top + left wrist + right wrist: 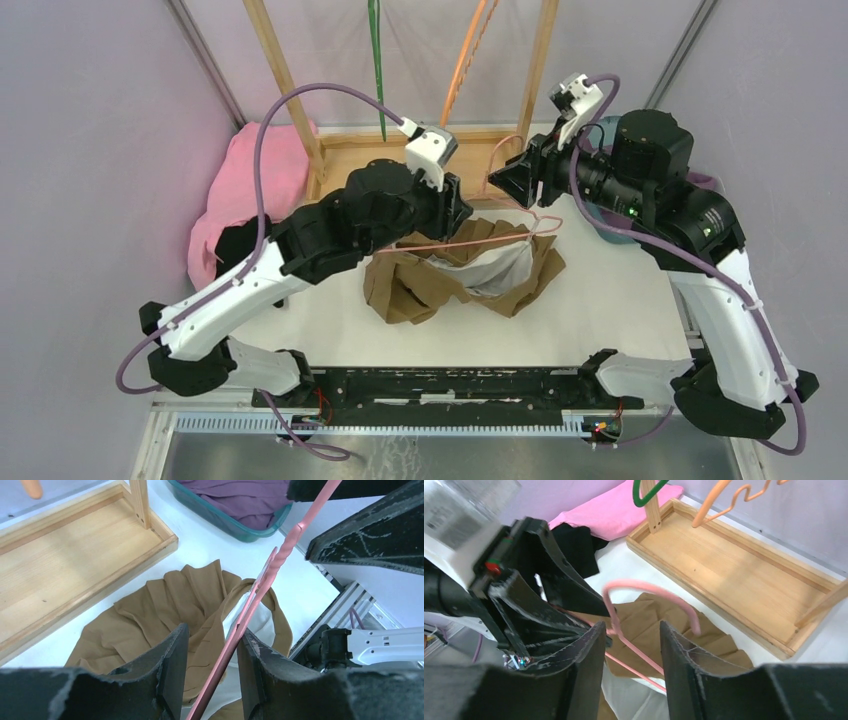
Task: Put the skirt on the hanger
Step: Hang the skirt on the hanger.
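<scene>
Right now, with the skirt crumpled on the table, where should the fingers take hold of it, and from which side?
Probably the waistband, from above at its near edge: it stands open as a loop around the white lining, offering a free edge, while the pink hanger crosses the far side.

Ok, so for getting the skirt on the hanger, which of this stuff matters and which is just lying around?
In the job: brown skirt, pink hanger, left gripper, right gripper.

Lying about: pink cloth pile, black garment, teal bin of purple clothes, wooden rack base, green hanger, orange hanger.
</scene>
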